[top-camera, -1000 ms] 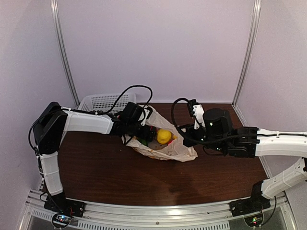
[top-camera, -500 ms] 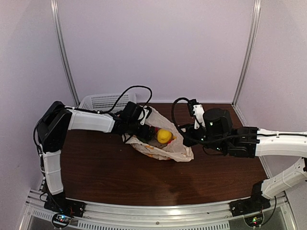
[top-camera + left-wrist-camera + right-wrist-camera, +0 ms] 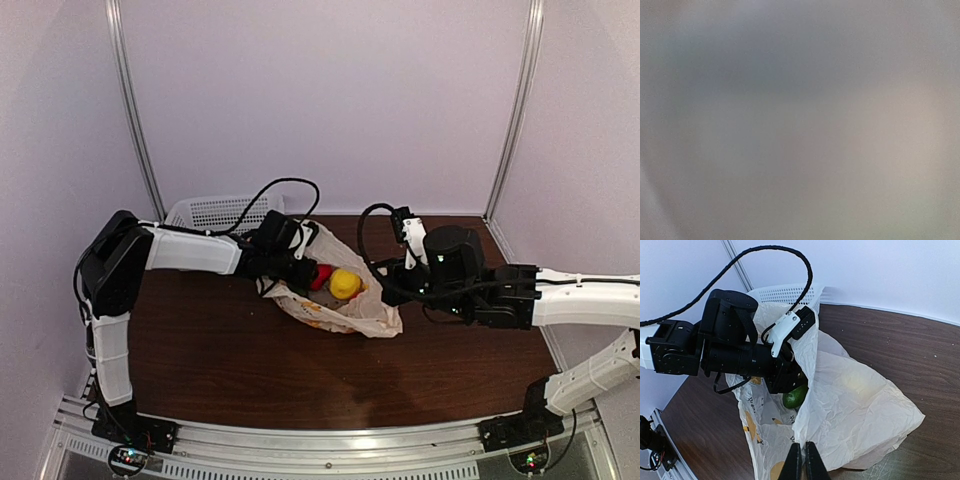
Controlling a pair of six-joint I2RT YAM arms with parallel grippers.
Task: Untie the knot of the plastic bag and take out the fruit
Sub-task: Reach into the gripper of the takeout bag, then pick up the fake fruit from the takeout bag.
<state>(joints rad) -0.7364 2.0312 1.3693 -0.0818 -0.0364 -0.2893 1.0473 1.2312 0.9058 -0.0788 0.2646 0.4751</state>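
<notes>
**left arm in the bag, right holding the mouth open**

my right gripper (image 3: 801, 461) has its fingers pressed together on a fold of the bag (image 3: 855, 405), at the bottom middle of its wrist view. i judge it is there to hold the rim up and taut so the mouth stays wide.

the left gripper (image 3: 786, 381) reaches in through that mouth from the left. film hides its fingertips and its own camera shows only grey blur, so i cannot tell whether its fingers are apart or closed on anything.

the bag lies on the brown table (image 3: 250, 370), centre of the overhead view, just in front of the white basket (image 3: 215, 212). it is thin, creased and cream, with yellow prints. i see no knot, so i take it as undone.

the fruit sits inside: a green fruit (image 3: 795, 396) just beside the left gripper, and a red fruit (image 3: 321, 275) touching a yellow fruit (image 3: 345, 284).
</notes>
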